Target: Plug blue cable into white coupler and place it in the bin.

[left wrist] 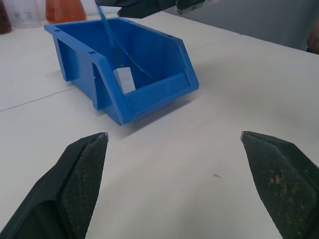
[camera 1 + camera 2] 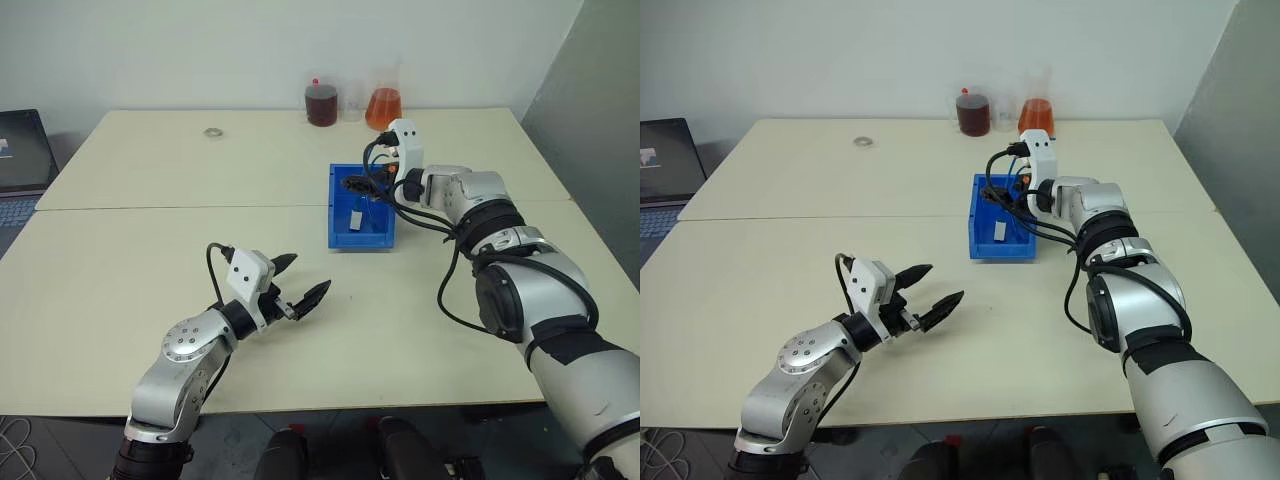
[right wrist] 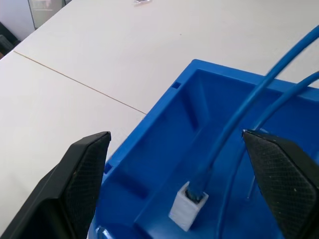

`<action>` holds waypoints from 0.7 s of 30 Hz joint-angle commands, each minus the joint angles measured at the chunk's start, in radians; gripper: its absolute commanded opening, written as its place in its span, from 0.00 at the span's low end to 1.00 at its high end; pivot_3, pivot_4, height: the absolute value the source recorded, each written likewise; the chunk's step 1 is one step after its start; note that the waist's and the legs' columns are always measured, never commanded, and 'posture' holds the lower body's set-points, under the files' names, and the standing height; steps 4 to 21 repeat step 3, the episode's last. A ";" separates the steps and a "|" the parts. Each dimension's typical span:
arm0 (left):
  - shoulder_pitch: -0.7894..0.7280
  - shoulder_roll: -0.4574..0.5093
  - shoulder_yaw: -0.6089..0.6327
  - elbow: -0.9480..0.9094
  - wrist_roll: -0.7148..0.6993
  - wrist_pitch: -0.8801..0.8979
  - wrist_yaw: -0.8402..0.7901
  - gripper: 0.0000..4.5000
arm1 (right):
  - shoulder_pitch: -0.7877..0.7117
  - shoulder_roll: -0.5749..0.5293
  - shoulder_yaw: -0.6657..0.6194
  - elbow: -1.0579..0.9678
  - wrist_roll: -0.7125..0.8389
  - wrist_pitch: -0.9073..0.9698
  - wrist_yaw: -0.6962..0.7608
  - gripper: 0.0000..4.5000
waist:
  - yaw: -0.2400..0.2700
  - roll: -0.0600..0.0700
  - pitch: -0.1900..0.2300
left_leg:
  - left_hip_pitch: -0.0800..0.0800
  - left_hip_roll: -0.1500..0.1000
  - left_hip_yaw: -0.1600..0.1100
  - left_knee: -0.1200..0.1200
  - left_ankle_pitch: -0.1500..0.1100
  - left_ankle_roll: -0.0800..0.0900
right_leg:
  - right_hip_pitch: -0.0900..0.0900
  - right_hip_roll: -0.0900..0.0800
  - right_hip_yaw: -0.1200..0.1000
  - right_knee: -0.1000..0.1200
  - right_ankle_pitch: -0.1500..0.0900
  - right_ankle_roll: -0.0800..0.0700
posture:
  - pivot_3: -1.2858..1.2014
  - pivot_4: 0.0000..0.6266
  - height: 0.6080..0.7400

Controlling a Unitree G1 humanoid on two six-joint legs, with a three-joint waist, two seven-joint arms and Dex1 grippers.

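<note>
Blue cable (image 3: 234, 119), thin and light blue, runs down into the tiny white boxy plastic coupler (image 3: 188, 207) lying in the bright blue plastic bin (image 3: 164, 164), directly below the right tool (image 3: 182, 184), its fingers spread apart; left tool (image 2: 295, 285), also spread, hovers well apart over the table (image 2: 120, 260)

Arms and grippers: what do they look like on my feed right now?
Both arms are silver-grey metal with black joint bands and loose black cables. Each wrist carries a white boxy block. The left gripper and right gripper have two black, wedge-shaped fingers with textured pads.
</note>
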 commanded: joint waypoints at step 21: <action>-0.005 -0.017 0.039 -0.028 0.056 0.066 0.156 1.00 | 0.183 -0.087 0.016 -0.474 0.003 0.100 0.011 0.99 | 0.002 0.000 0.000 | 0.000 0.000 -0.001 0.000 0.000 0.000 | 0.000 0.000 -0.001 -0.001 0.000 0.000 | 0.52 0.24 1.00</action>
